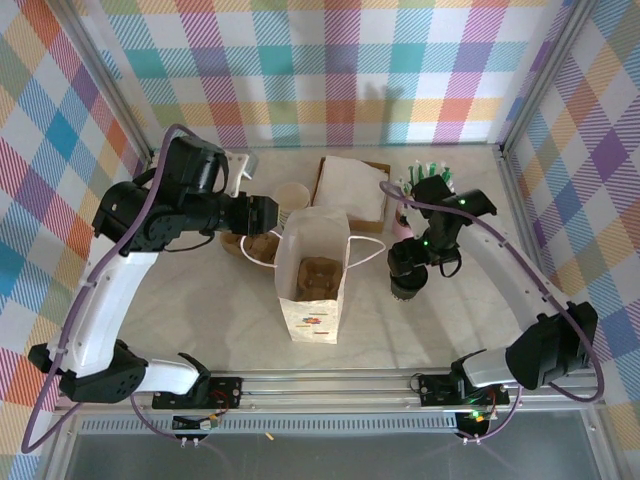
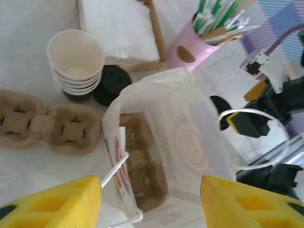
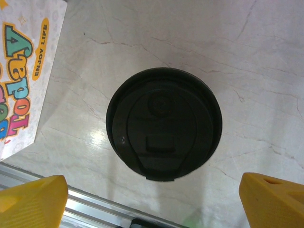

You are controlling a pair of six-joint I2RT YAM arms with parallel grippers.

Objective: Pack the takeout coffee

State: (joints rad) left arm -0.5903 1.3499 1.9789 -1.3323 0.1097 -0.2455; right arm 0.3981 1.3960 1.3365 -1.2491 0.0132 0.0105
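Right gripper [image 3: 152,190] hangs released straight over the takeout coffee [image 3: 164,123], which I see standing on the table [image 3: 247,71] at 3 o'clock from the white paper bag [image 1: 310,318]. Left gripper [image 2: 151,187] is unclenched too, at the bag's 10 o'clock.

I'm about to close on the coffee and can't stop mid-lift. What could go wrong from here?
1. The open right gripper hovers above the takeout coffee; closing high could grab only the lid and pop it.
2. The handle of the white paper bag loops out toward the cup and may snag.
3. The cardboard carrier inside the bag: missing a pocket could tip the cup.
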